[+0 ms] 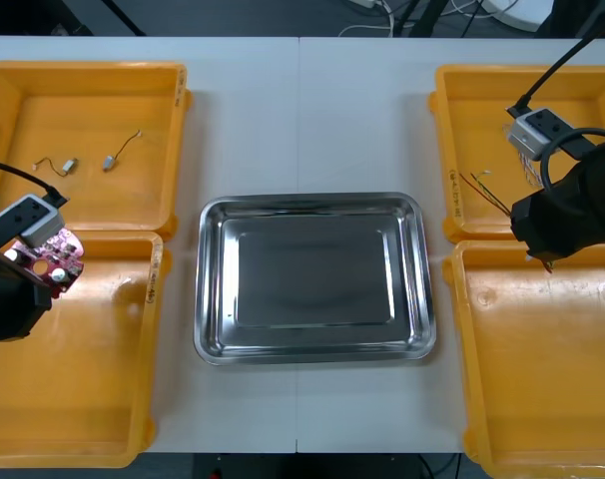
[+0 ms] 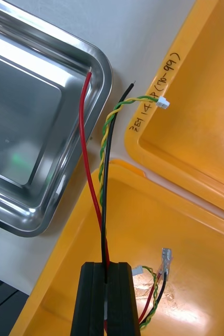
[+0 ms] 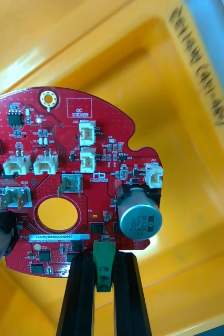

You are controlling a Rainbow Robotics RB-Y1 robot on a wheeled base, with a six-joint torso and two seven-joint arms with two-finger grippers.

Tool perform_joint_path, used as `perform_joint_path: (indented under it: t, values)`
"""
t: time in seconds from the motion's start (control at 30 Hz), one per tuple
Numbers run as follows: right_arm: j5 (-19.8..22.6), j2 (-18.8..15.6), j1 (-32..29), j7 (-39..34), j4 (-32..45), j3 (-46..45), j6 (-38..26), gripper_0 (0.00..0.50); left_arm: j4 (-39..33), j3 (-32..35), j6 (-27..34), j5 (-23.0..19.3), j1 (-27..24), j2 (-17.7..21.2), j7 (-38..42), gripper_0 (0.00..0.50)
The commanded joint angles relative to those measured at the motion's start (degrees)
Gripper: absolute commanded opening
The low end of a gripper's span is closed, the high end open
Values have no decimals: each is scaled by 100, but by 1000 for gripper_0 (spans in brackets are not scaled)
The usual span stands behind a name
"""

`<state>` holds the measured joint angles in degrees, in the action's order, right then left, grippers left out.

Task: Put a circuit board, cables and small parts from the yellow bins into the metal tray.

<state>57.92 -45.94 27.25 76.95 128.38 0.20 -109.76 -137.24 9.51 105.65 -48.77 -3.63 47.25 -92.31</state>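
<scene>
Circuit board (image 3: 75,173) hangs over the left bins (image 1: 103,389), pinched by its green connector (image 3: 104,272) in the left claw (image 3: 105,256). Right claw (image 2: 107,269) clamps a cable bundle (image 2: 104,173) above the right bins (image 1: 542,399). Tray (image 1: 312,203) sits bare between them. We're mid-transfer, I'd say: both loads need carrying inward, then lowering.

Held in left gripper (image 3: 104,258): circuit board (image 3: 64,173), over near left bin (image 1: 93,399). Held in right gripper (image 2: 110,269): cables (image 2: 103,173), running ahead of it toward metal tray (image 1: 312,204), above near right bin (image 1: 542,379). Tray between both grippers.
</scene>
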Motion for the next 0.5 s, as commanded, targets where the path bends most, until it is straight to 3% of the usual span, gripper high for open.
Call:
perform_joint_path:
  t: [0.03,0.5]
  values:
    - [-158,-12,343,-207,152,349,-24,0,-364,-363,272,87,-516,-190,1295,0]
    - [-176,85,396,-216,301,595,-24,0,-461,-1655,435,676,-1422,-612,2622,0]
